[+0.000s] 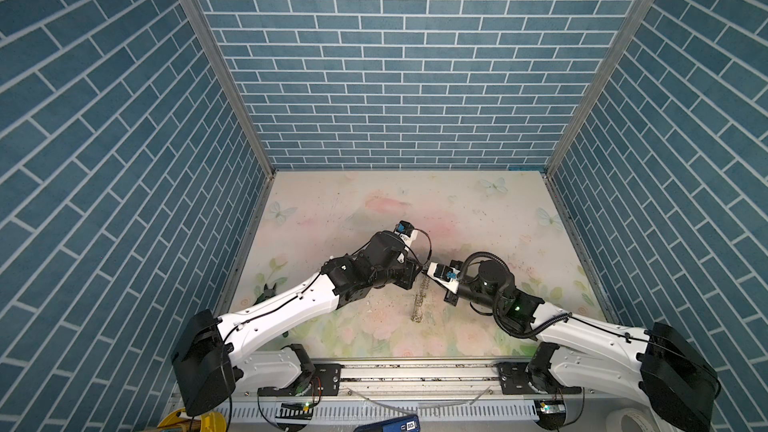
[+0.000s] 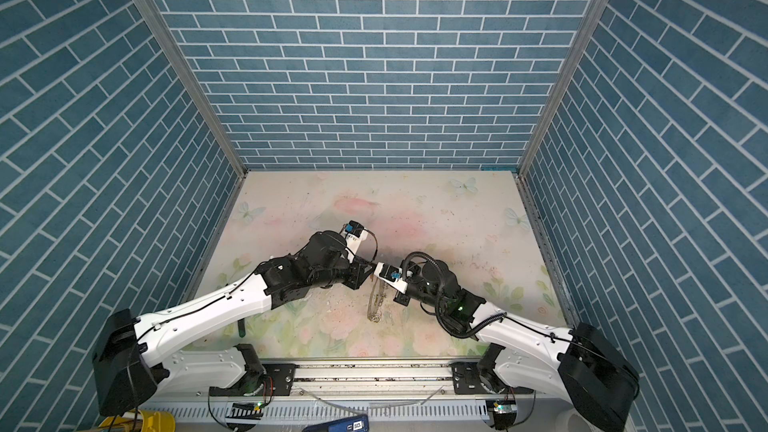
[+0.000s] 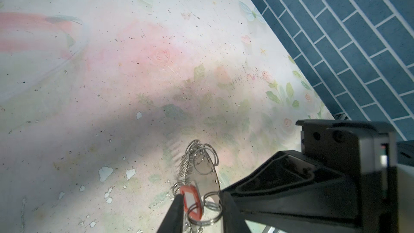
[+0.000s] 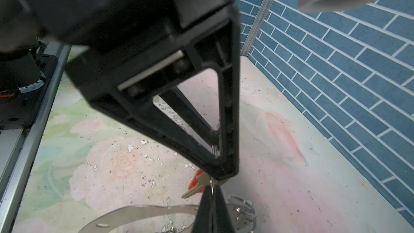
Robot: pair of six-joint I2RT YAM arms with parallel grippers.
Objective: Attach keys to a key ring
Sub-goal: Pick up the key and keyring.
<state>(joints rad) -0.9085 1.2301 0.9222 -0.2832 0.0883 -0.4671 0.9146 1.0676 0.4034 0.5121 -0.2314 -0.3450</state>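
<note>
Top views: left tool [image 1: 417, 274] and right tool [image 1: 428, 271] meet tip to tip directly above the key ring [image 1: 419, 301]. The ring hangs from that meeting point toward the counter [image 1: 478, 209]. Both top views agree. The key tag is hidden here.

Left wrist: key tag [image 3: 192, 199] stands upright just beside the key ring's flat band, among its split rings [image 3: 201, 153]. One left finger [image 3: 173, 214] touches the tag; the other stands a little off it. Jaws are narrow around it, but I cannot tell whether it is pinched or free.

Right wrist: right tool is clenched, grasping the key ring at its upper edge, and the band curves away below. The left tool's tip sits just above the ring, with the tag and a silver key [image 4: 193, 191] poking out beside it.

Progress, as judged: ring and tag are up off the counter and together. The tag's loop may already sit on a split ring, but it is too small to confirm. Left to do: seat the loop, let go.

Room: open counter on every side of the key ring. Walls [image 1: 415, 76] and front rail [image 1: 415, 371] are well apart from it. The only tight spot is the two tools, nearly touching above the ring.
</note>
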